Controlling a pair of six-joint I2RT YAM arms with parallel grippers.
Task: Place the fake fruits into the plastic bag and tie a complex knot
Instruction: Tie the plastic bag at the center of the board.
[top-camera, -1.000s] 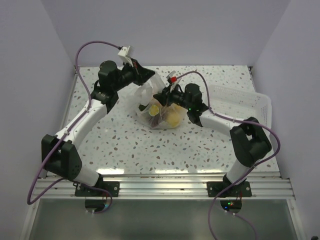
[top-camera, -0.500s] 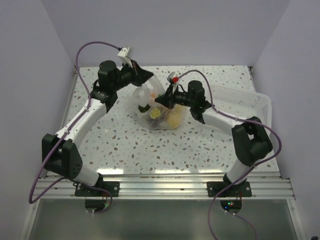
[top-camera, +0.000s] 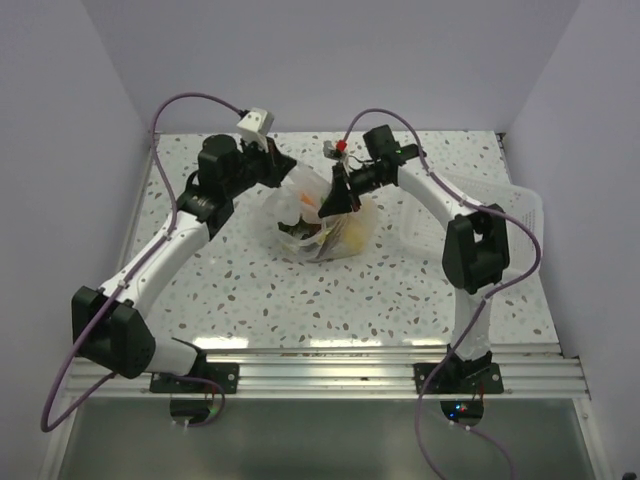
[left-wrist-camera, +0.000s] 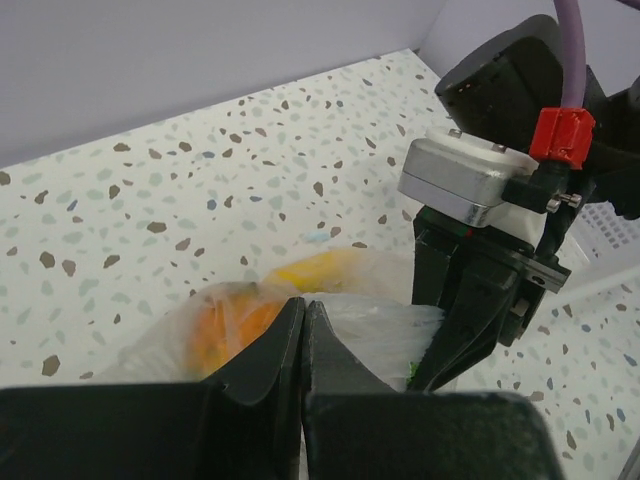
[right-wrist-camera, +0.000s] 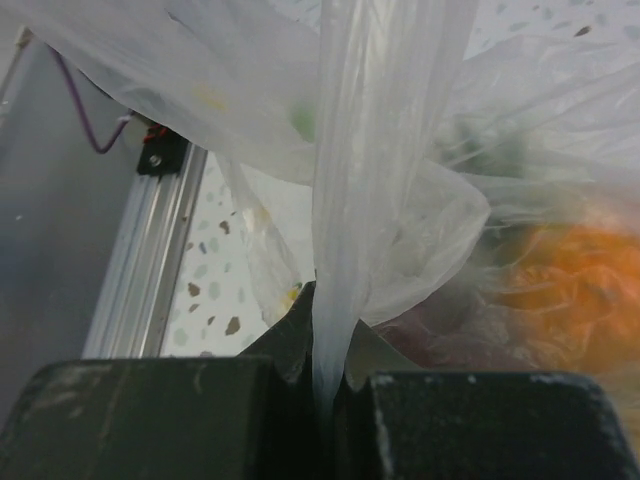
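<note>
Clear plastic bag (top-camera: 318, 232) mid-tabletop (top-camera: 400, 295), between both arms; fake fruits (left-wrist-camera: 240, 312) inside, orange and yellow showing through film
Right side: right tool (right-wrist-camera: 330, 385) clamped on stretched strip of bag film, strip running up from jaws
Opposite: left tool (left-wrist-camera: 303, 325) fully closed, tips pressed together just above bag; whether film caught between them, cannot tell
At right edge: white slotted tray (top-camera: 505, 215), apart from bag

Obstacles: plastic bag (top-camera: 300, 235) at table (top-camera: 300, 300) centre, tray (top-camera: 515, 215) along right edge; near side free.
</note>
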